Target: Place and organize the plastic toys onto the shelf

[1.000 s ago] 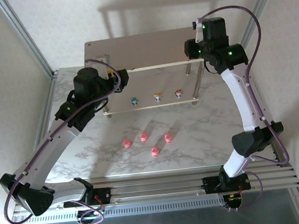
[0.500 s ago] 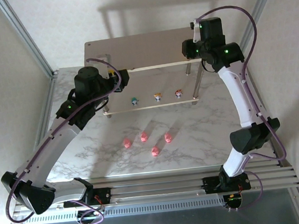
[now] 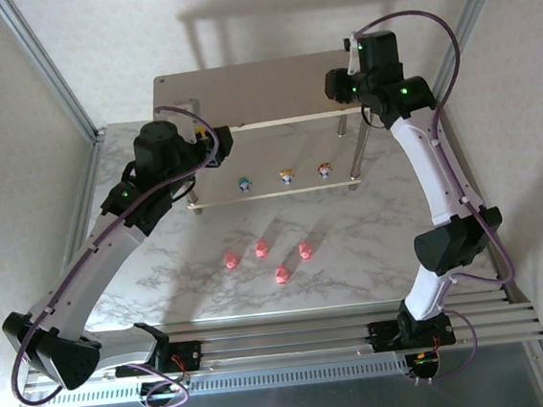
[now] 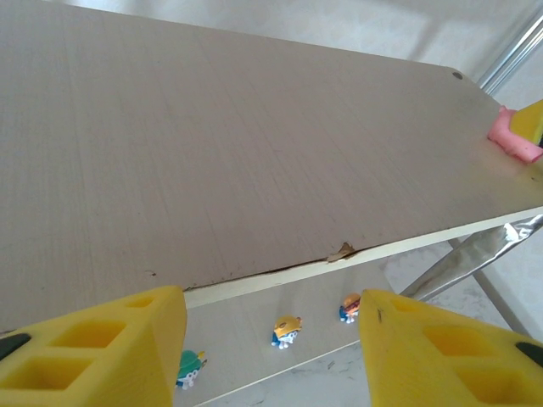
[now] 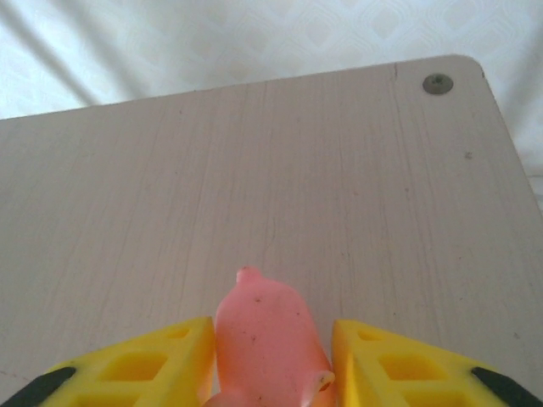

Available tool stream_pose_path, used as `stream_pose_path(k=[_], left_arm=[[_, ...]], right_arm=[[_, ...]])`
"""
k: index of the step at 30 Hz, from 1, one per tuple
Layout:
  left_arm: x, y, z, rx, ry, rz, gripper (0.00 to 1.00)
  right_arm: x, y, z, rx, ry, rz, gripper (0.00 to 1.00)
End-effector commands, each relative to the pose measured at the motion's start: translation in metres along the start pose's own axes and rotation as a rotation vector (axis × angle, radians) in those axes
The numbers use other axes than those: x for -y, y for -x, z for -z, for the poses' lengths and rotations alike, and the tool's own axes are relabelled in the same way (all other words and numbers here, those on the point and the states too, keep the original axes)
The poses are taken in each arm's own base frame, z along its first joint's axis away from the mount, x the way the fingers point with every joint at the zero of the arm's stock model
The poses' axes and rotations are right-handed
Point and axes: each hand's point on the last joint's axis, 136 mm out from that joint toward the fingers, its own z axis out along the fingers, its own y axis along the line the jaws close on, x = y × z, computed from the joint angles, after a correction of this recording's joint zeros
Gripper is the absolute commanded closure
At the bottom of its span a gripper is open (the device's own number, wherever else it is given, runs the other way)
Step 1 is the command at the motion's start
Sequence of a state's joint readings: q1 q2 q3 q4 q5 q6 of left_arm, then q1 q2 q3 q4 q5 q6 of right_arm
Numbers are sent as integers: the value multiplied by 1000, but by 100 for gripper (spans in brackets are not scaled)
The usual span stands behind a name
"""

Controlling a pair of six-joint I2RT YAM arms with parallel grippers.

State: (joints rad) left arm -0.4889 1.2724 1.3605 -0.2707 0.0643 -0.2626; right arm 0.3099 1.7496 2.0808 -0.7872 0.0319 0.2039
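- Right gripper (image 5: 271,365) opens around a pink pig (image 5: 265,335) resting on the shelf (image 5: 254,153) top board, letting it go near the corner.
- Left gripper (image 4: 267,326), spread and empty, hovers clear at the board's front edge.

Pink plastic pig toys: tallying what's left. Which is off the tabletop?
The pink pig set on the beige shelf between the opening right fingers; four others sit on the marble table.
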Motion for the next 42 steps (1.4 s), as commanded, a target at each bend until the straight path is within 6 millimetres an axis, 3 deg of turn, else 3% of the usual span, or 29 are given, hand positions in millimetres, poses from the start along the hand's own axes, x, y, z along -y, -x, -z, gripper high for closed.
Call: stream_pose_path(k=[1, 4, 8, 13, 18, 21, 25, 29, 33, 37, 40, 42], left_arm=[[0, 4, 7, 17, -15, 2, 44], [0, 7, 9, 24, -16, 4, 44], [0, 7, 12, 29, -18, 4, 44], [-1, -3, 13, 7, -30, -4, 44], [-4, -37, 20, -39, -51, -30, 45], [-15, -62, 27, -51, -18, -16, 44], [-38, -101, 34, -75, 69, 6, 44], [-45, -143, 34, -118, 85, 37, 46], [-54, -171, 34, -158, 136, 30, 46], [-61, -169, 41, -135, 163, 39, 46], [-62, -160, 45, -107, 178, 42, 44], [-61, -158, 45, -109, 175, 38, 43]], right_arm=[[5, -8, -4, -21, -13, -15, 56], [4, -6, 0, -9, -10, -14, 47], [2, 0, 11, 30, 2, -11, 28], [3, 10, 34, 111, 4, -10, 21], [9, 23, 91, 246, -20, -4, 19], [15, 15, 133, 283, -39, -3, 19], [13, -34, 173, 246, -27, -4, 22], [1, -111, 184, 112, 19, -22, 27], [-6, -203, 161, -103, 7, -3, 33], [-19, -293, 133, -317, -17, 33, 35], [-29, -342, 112, -415, -32, 29, 33], [-40, -362, 99, -448, -12, 5, 32]])
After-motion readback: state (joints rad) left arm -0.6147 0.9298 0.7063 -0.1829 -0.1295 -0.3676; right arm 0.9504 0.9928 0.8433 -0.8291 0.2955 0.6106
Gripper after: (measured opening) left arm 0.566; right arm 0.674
